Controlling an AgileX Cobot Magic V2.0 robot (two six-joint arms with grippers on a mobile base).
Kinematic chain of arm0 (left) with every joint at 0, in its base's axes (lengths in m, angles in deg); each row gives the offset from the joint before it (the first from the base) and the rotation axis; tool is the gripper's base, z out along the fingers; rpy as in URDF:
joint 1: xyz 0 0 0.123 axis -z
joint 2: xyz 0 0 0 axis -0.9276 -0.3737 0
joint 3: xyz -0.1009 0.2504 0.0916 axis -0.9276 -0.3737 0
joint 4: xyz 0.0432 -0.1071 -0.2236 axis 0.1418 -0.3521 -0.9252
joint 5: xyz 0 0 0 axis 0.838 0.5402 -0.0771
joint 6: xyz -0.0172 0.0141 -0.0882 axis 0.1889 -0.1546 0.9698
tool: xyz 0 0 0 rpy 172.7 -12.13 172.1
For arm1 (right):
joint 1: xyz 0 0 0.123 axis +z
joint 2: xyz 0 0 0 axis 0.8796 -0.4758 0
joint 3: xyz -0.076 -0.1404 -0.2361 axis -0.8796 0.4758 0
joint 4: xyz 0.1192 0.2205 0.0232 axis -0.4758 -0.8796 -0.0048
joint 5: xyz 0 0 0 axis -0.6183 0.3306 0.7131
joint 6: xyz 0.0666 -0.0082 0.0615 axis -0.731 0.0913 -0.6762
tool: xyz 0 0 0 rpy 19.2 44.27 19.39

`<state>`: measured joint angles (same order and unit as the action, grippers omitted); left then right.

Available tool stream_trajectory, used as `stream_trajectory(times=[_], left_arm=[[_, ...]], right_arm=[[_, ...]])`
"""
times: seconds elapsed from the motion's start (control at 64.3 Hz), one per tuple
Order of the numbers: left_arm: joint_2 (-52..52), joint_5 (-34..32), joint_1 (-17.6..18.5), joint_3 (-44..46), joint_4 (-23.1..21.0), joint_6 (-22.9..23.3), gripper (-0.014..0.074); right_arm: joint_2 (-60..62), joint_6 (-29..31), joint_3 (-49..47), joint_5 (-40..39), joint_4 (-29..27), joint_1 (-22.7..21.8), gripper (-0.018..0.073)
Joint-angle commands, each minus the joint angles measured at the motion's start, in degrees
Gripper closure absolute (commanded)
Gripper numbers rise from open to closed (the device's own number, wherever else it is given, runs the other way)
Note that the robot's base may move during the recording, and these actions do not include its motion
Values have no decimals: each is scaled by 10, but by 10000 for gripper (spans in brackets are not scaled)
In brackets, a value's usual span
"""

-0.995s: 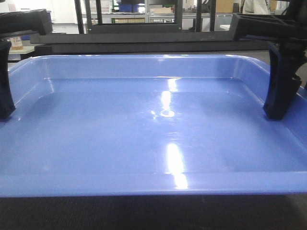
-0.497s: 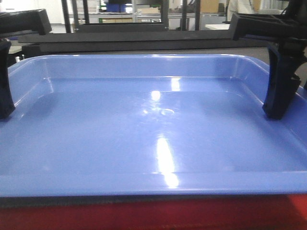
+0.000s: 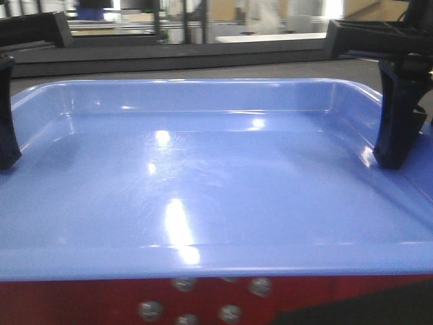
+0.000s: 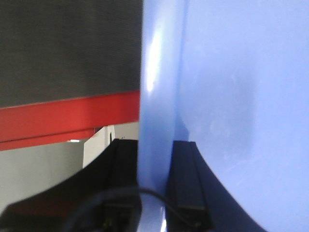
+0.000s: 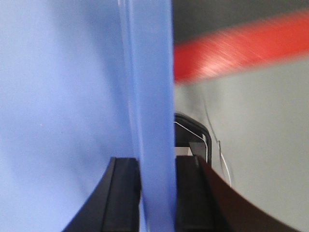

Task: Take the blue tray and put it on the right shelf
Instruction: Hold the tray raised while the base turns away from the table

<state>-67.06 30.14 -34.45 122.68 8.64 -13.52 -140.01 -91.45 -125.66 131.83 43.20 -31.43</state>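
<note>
I have the blue tray point(image 3: 216, 183) roughly level, filling the front view and hiding most of what lies below it. It hangs between both arms. The left gripper point(image 4: 154, 179) is clamped on its left rim, one finger on each side, and the right gripper point(image 5: 157, 193) pinches the right rim likewise. Just under the near rim runs a red band point(image 3: 81, 301) studded with rivets point(image 3: 260, 287). Beyond the far rim a dark rail point(image 3: 203, 62) crosses, with a blurred room behind.

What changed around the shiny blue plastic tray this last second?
The glossy blue plastic tray travelled with the robot: the scene behind slid left, and a riveted red panel rose into view under its near rim. Left gripper and right gripper jaws stay clamped on its side rims.
</note>
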Motion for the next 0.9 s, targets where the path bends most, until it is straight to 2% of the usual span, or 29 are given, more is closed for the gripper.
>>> stream_trajectory(times=[0.0, 0.187, 0.886], left_arm=[[15, -11, 5, 13, -33, 19, 645], [15, -11, 5, 13, -50, 19, 645], [15, -11, 5, 13, -50, 19, 645]], right_arm=[[23, -3, -16, -16, -10, 3, 396], [23, -3, -16, -16, -10, 3, 396], [23, -3, -16, -16, -10, 3, 396]])
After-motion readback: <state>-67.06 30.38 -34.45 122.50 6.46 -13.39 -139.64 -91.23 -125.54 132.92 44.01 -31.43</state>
